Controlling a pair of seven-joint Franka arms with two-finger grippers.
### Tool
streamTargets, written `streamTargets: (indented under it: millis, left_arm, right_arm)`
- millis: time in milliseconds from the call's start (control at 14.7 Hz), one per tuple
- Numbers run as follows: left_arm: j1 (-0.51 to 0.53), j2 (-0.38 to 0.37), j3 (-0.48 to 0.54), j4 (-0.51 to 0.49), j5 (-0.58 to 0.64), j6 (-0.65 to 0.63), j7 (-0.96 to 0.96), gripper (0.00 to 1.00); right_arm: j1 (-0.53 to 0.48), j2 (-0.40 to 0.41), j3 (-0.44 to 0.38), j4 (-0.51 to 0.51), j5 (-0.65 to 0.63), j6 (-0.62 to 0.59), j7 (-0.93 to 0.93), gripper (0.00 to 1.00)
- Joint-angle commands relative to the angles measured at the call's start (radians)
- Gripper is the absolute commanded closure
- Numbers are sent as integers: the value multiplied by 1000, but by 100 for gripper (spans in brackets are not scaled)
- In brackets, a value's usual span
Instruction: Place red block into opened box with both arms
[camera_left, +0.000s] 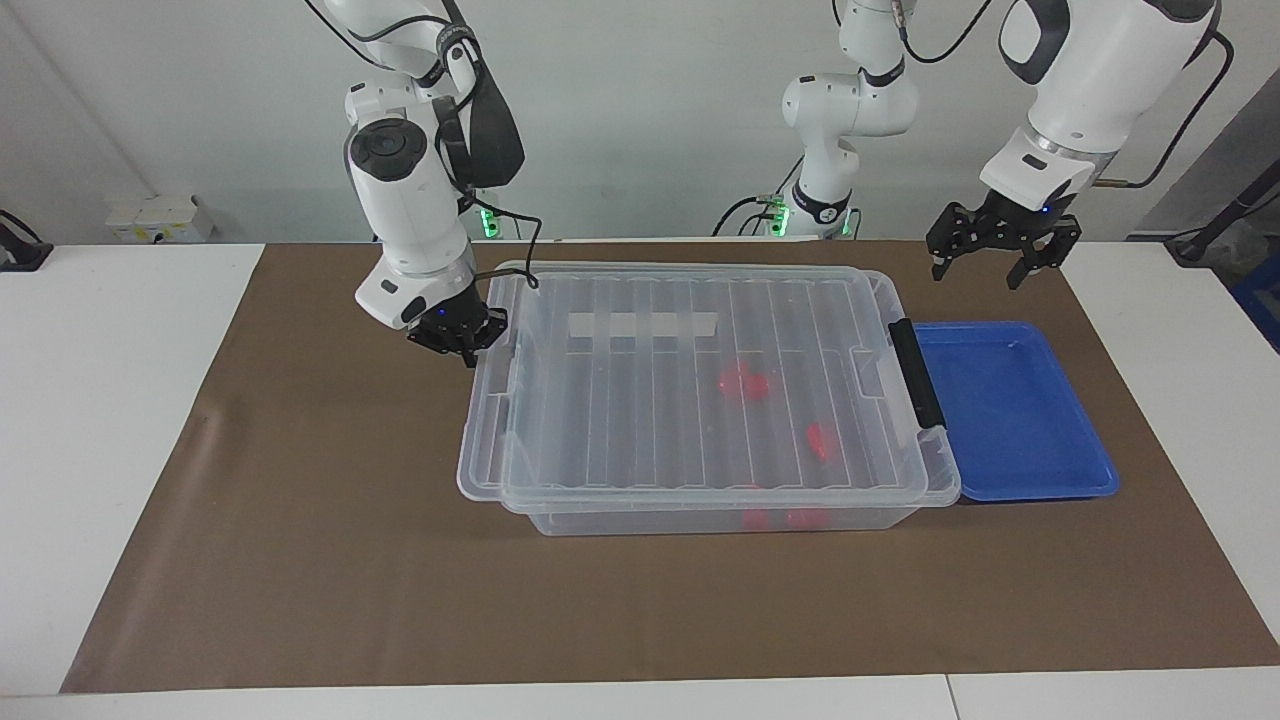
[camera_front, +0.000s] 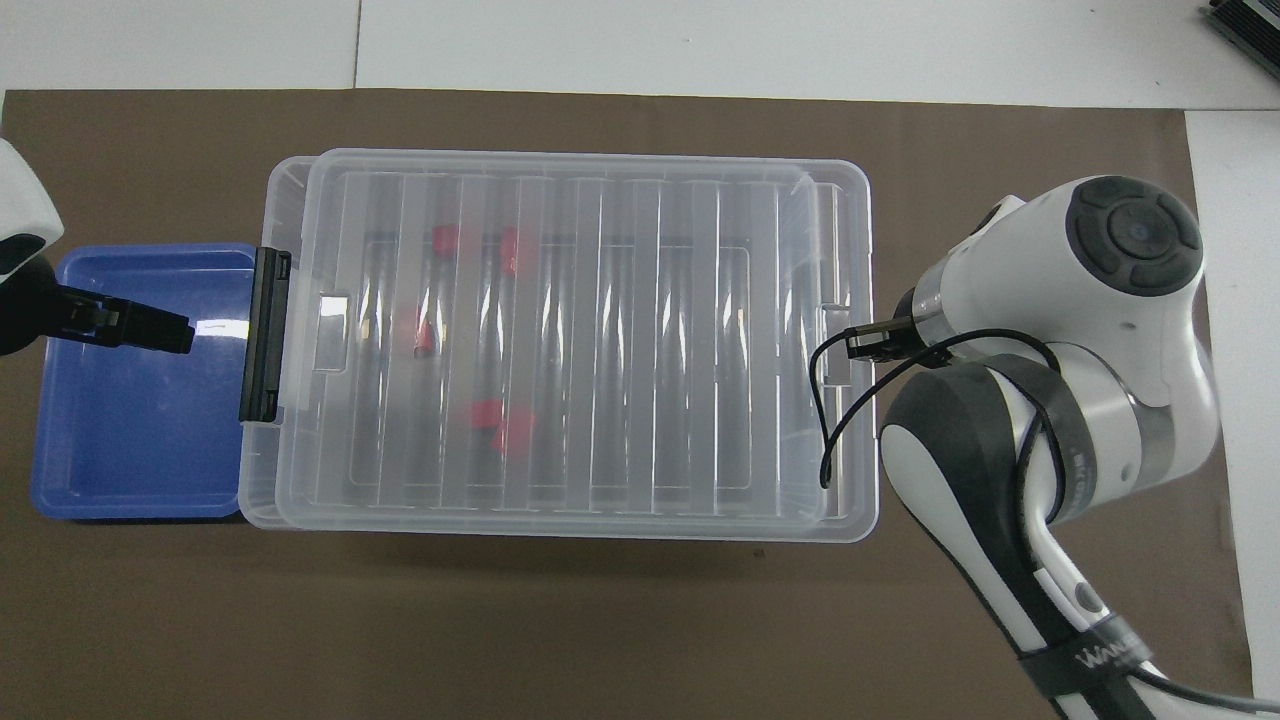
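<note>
The clear box (camera_left: 700, 520) (camera_front: 258, 480) sits mid-mat with its ribbed lid (camera_left: 620, 420) (camera_front: 600, 340) lying over almost all of it. Several red blocks (camera_left: 745, 383) (camera_front: 500, 425) lie inside, seen through the lid; which one has the peaked end I cannot tell. My right gripper (camera_left: 462, 340) (camera_front: 866, 340) is shut on the lid's end tab at the right arm's end of the box. Open and empty, my left gripper (camera_left: 978, 275) (camera_front: 135, 328) hangs in the air over the blue tray.
A shallow blue tray (camera_left: 1010, 420) (camera_front: 130, 440) lies against the box's black latch (camera_left: 915, 375) (camera_front: 265, 350) at the left arm's end. A brown mat (camera_left: 300, 560) covers the table, and the right arm's elbow hangs over it beside the box.
</note>
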Motion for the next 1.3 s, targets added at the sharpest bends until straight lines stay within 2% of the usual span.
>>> streamTargets:
  millis: [0,273,750,1091,1159,1227]
  left_arm:
    - [-30,-30,16,-26,-4,-3,4,0]
    - [-17,-28,18,-26,-5,-3,4,0]
    - [-15,-33,18,-29,-5,-3,-5,0]
    - [-18,-36,18,-31,-5,-3,-97,0]
    - [-17,-36,18,-31,-5,0,-100,0]
    - [-14,-36,18,-29,-5,2,-97,0]
  right_arm:
    - [24,-19,5,-11,17,-16,15,100]
    - [28,-19,5,-11,72,-5,6,100]
    - [24,-21,3,-5,74,-15,4,100]
    - [-42,-54,-8,7,68,-18,12,100]
    - [-61,-60,-8,9,60,-18,13,84]
    - [-90,-71,-8,9,60,-16,16,40]
